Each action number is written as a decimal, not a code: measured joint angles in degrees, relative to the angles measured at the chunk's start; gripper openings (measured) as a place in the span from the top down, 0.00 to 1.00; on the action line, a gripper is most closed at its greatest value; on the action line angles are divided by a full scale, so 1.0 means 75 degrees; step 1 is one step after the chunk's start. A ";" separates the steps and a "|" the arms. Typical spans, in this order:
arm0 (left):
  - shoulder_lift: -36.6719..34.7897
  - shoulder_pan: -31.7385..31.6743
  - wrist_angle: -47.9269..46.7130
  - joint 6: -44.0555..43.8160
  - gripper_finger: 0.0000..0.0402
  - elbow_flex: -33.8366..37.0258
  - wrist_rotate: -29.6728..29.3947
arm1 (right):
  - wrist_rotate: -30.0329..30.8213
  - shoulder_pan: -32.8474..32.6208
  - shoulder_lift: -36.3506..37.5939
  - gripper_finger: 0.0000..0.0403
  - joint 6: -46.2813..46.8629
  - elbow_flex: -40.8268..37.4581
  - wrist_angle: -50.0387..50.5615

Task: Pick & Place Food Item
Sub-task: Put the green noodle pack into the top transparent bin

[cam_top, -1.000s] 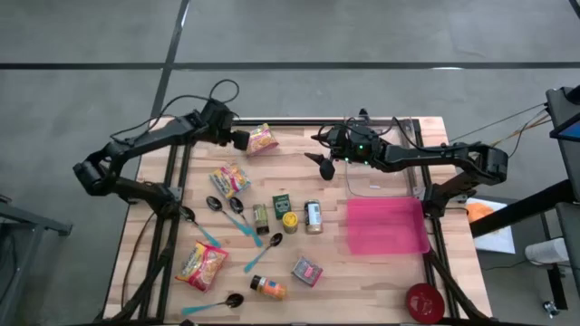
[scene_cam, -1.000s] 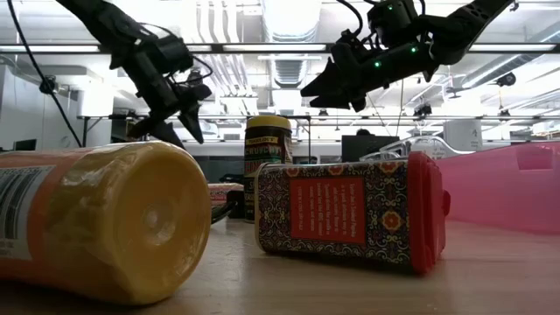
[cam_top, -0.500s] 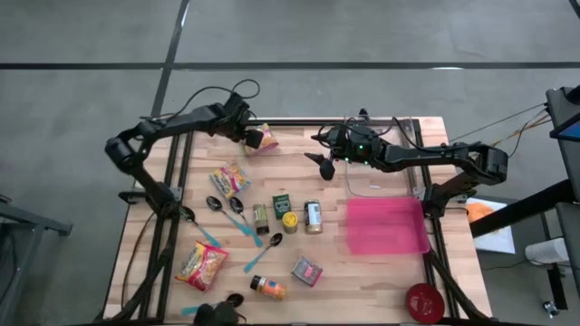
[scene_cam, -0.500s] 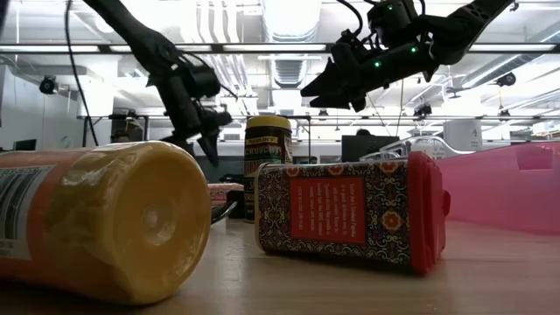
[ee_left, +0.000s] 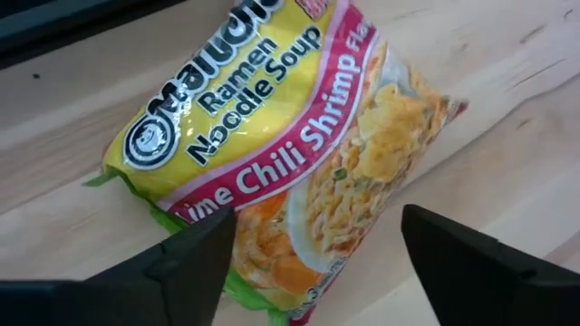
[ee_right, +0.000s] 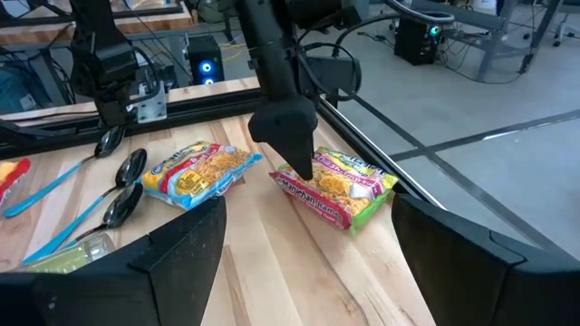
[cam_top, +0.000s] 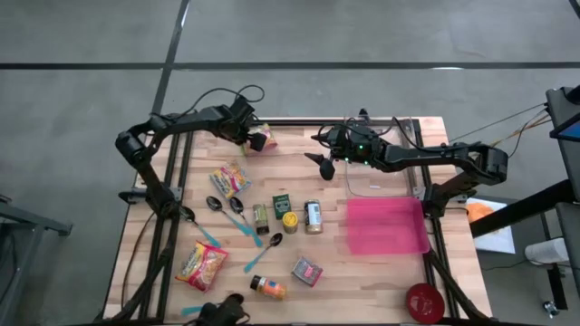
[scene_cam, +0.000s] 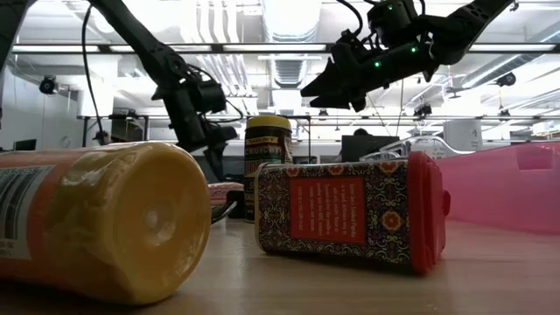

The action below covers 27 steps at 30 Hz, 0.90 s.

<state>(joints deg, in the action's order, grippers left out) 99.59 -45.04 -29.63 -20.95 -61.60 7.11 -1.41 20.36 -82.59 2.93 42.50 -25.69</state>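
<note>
High view, step in hand: the left gripper sits over the ramen packet at the far edge of the wooden table; I judge this the approach, just short of a grasp.
High view, right arm: the right gripper hangs above the table's far middle, well apart from the packet, waiting.
High view, likely target: the pink tray lies on the right side of the table with nothing in it; the task names no place, so this is a guess.
High view, other goods: a second noodle packet, a third, spoons, small jars and a red bowl are spread over the table.
Low view: the left gripper points down behind a yellow-capped bottle lying on its side and a patterned red-lidded box; the ramen packet is hidden here.
Left wrist view, claw: the two dark fingers stand wide, one on each side of the packet's lower end, and are not closed on it.
Left wrist view, writing: "Ramen Noodle Soup" and "Lime Chili Shrimp Fla..." read clearly; the brand starts "Maruch...", cut off at the edge.
Right wrist view, claw: the right fingers are spread wide and hold nothing; the left gripper's tip meets the packet at the table's corner.
Next move: as I judge it, lower, straddle the packet across its narrow width, and close gently, as the soft wrapper may slip or crumple.
</note>
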 joint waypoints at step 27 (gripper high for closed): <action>0.0434 0.1041 0.1134 0.0220 0.14 0.0002 -0.0211 | -0.0001 0.0001 0.0000 0.22 0.0001 0.0001 0.0023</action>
<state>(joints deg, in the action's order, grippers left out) 102.84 -37.23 -21.13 -19.30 -61.59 5.53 -1.42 20.37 -82.59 2.94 42.51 -25.52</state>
